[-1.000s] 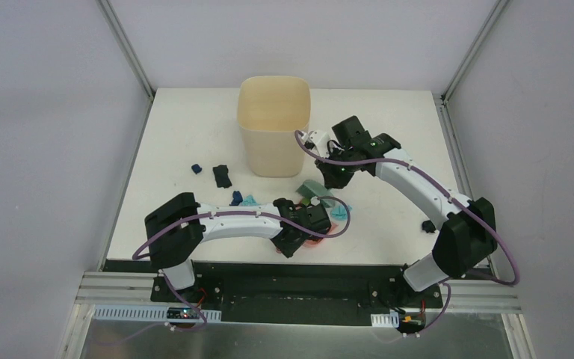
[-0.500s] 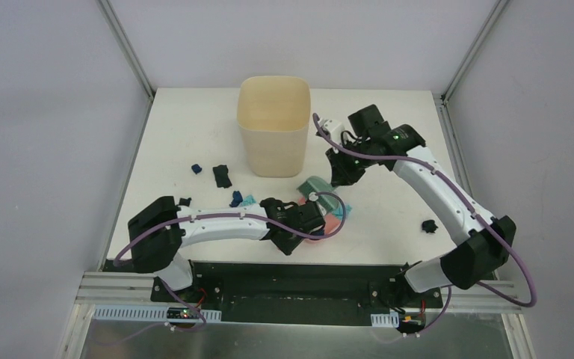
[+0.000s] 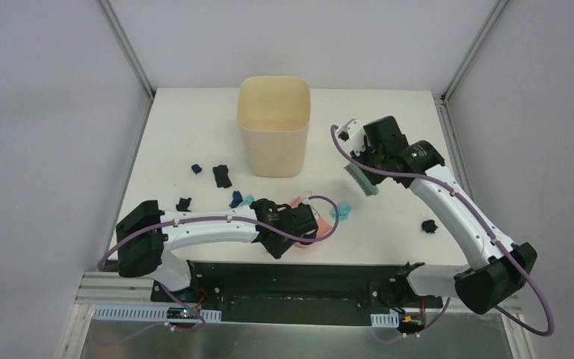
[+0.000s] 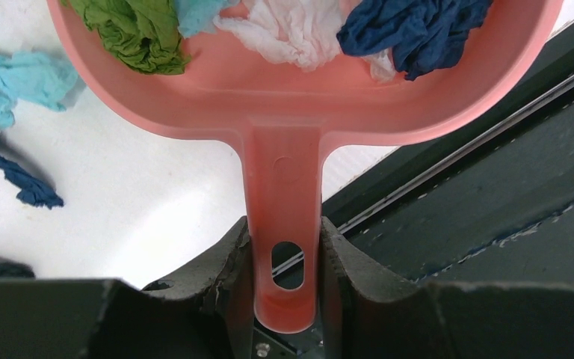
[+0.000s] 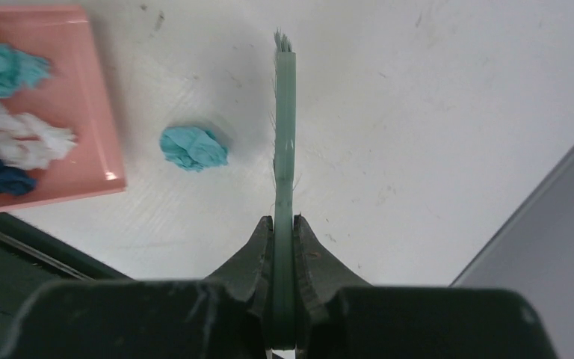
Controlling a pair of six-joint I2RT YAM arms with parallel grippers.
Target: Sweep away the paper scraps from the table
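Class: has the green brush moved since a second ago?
Yes. The brush has moved right, away from the bin.

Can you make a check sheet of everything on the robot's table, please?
Surface: white table, a few faint marks.
Job's things: paper scraps loose on the table; several already in the pink dustpan.
Clutter: tall beige bin at the back middle.
Grippers: left gripper shut on the dustpan handle; right gripper shut on the green brush.
Cables: purple cables run along both arms.
Surroundings: grey walls, metal posts at the rear corners.
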